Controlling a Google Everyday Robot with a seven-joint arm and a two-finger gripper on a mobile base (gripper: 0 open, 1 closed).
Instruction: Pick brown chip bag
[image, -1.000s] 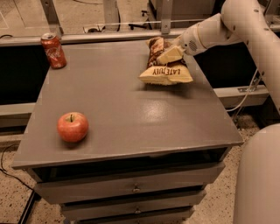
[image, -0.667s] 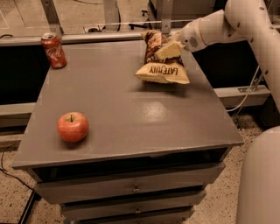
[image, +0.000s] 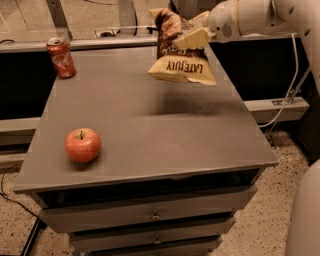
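Gripper (image: 192, 36) in the upper centre-right pinches the brown chip bag (image: 180, 66), which hangs tan end down above the rear of the grey drawer cabinet (image: 165, 130). A red soda can (image: 61, 57) stands upper left, and a red apple (image: 83, 145) sits lower left.

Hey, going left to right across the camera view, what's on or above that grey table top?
Red soda can → round red apple → crinkly dark-brown chip bag with a tan band, clamped by the white gripper at its upper right.
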